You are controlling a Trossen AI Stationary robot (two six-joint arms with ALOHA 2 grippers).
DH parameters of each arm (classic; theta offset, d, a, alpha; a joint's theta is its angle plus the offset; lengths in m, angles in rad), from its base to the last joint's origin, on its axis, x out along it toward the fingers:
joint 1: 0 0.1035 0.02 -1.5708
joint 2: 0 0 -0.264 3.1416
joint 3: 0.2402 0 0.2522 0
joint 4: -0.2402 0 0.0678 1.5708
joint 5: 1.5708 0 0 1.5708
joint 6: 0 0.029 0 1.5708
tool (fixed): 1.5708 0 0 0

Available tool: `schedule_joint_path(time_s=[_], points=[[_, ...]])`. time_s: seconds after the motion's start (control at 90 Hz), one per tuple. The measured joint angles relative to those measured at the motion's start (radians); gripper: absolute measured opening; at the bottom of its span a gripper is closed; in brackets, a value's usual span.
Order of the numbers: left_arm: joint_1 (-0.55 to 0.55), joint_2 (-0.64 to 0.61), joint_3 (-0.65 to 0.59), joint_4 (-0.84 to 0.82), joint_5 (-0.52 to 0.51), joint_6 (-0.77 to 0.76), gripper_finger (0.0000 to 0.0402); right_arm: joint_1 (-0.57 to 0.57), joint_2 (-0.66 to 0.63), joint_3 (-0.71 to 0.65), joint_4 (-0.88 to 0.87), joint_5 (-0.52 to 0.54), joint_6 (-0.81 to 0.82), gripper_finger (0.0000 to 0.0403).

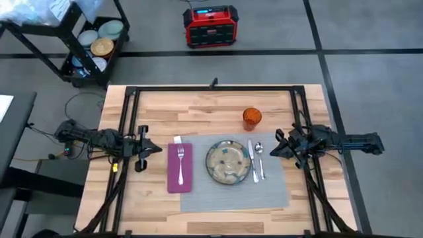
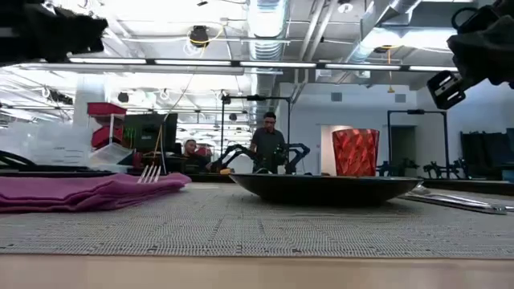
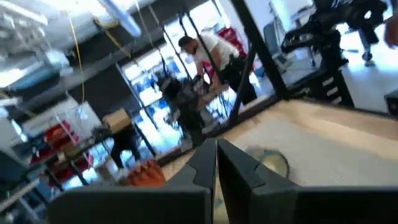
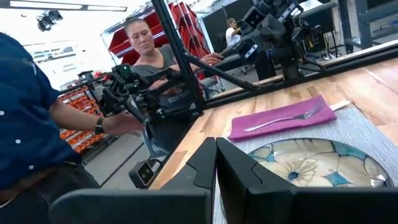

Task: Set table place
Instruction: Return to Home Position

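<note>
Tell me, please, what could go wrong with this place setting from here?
The right gripper hangs close to the spoon and the orange cup; a low swing might knock either. The left gripper sits beside the napkin, where the fork lies loose; a brush there could drag both askew.
</note>
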Motion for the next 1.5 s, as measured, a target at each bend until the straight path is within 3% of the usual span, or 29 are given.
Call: schedule_joint_path(time_s=[0.433, 0.556, 0.722, 0.878, 1.5], points=[[0.034, 0.002, 0.003, -0.064, 0.000, 0.021, 0.0000, -0.002, 0.000, 0.000, 0.034, 0.011, -0.020, 0.0000], [0.035, 0.003, 0.002, -0.058, 0.000, -0.113, 0.0000, -0.002, -0.002, 0.000, 0.034, 0.011, 0.028, 0.0000], [0.036, 0.002, -0.004, -0.066, 0.017, -0.341, 0.0000, -0.002, -0.012, 0.000, 0.066, 0.011, -0.043, 0.0000], [0.035, 0.002, -0.019, -0.003, 0.075, -0.370, 0.0000, -0.002, -0.011, 0.000, 0.051, 0.011, -0.096, 0.0000], [0.035, 0.007, -0.014, -0.052, 0.076, -0.426, 0.0000, -0.002, -0.011, 0.000, -0.003, 0.011, -0.095, 0.0000]])
